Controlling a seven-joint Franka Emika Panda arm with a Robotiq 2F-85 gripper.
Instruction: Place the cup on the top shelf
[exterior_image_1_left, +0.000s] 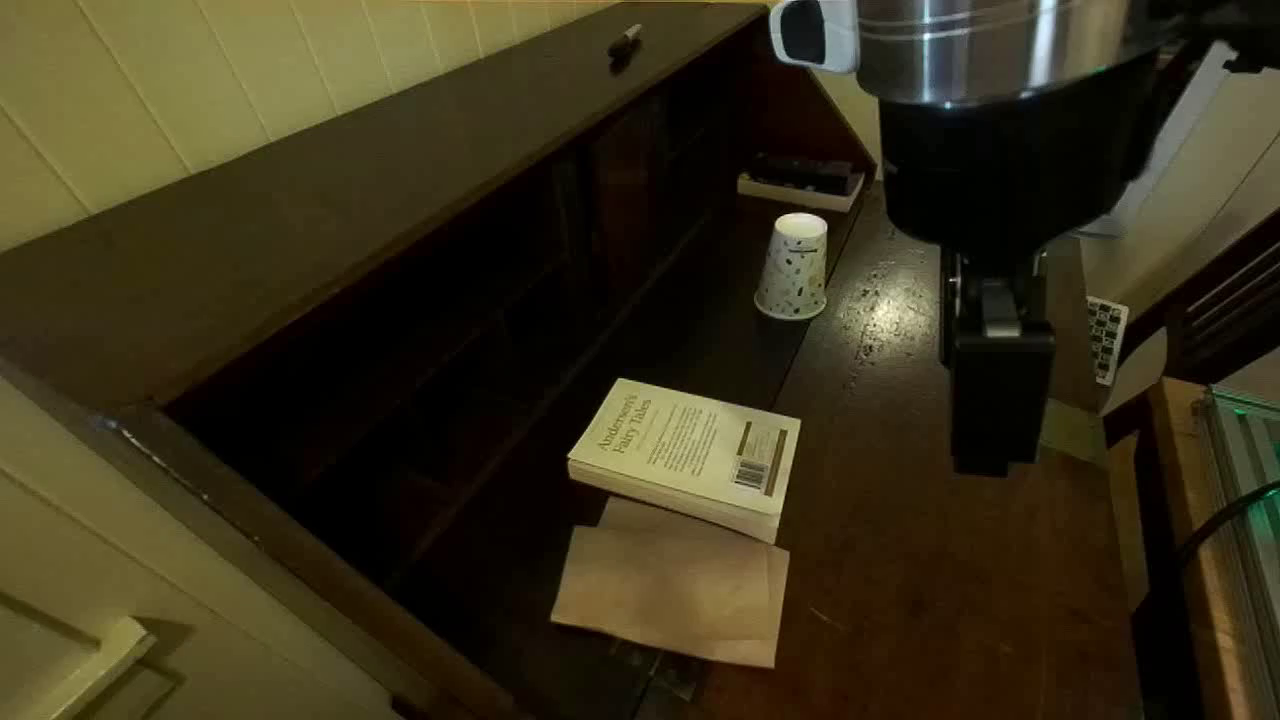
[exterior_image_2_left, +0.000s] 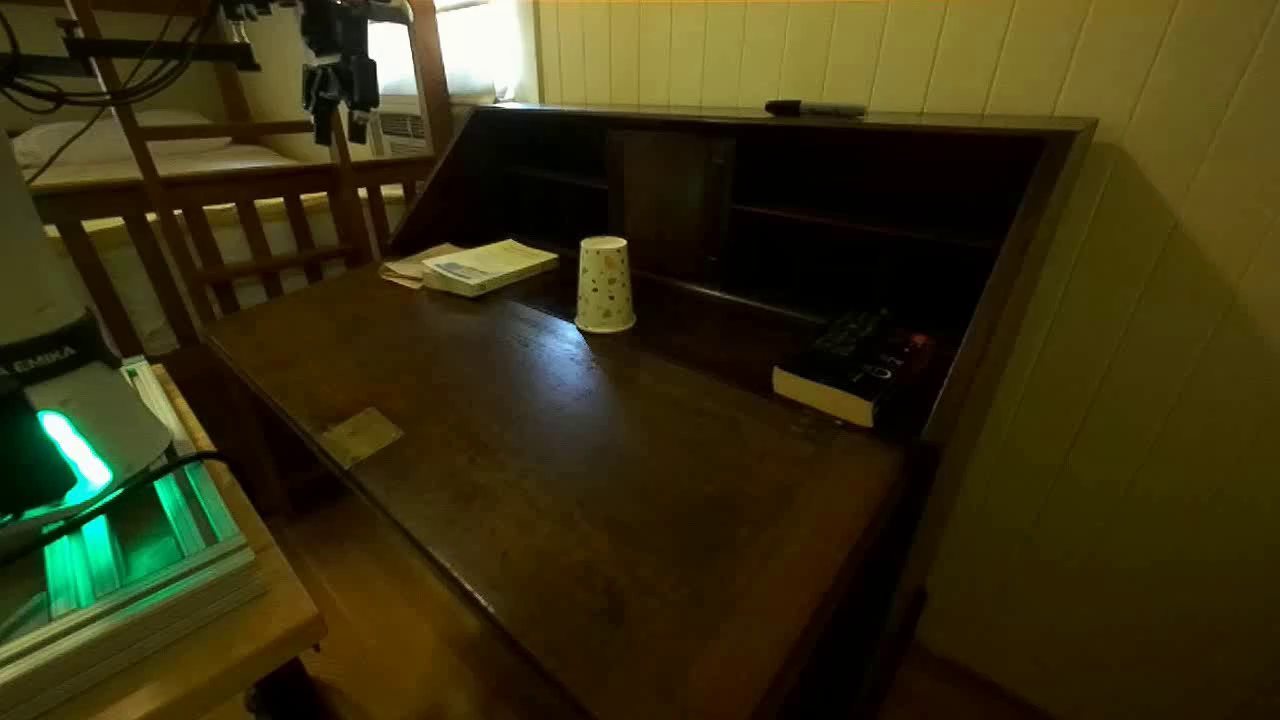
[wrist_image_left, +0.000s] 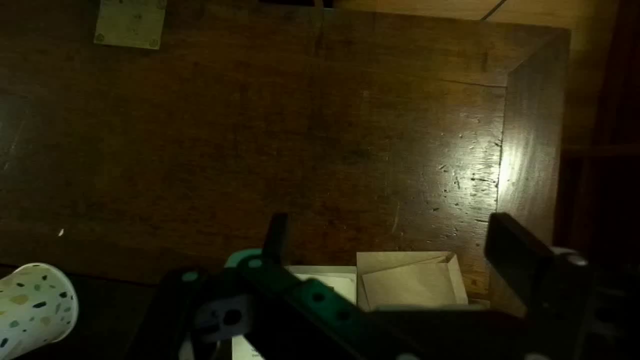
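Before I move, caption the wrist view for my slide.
Open gripper above wooden desk; speckled cup cropped at lower left, book and tan paper partly hidden.

On the desk (exterior_image_2_left: 560, 490): cup (exterior_image_1_left: 793, 268) (upside down), pale book (exterior_image_1_left: 688, 458), black book (exterior_image_2_left: 850, 358), brown paper (exterior_image_1_left: 668, 600).

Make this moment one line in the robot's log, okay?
gripper: open, empty; cup: upside down on desk; top shelf: marker on it; placing cup: not done

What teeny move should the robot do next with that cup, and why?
Probably slide the open, empty claw sideways toward the cup before lowering it. The wrist view shows the cup off at the edge, not between the fingers, and it stands upside down on the desk, not the top shelf.
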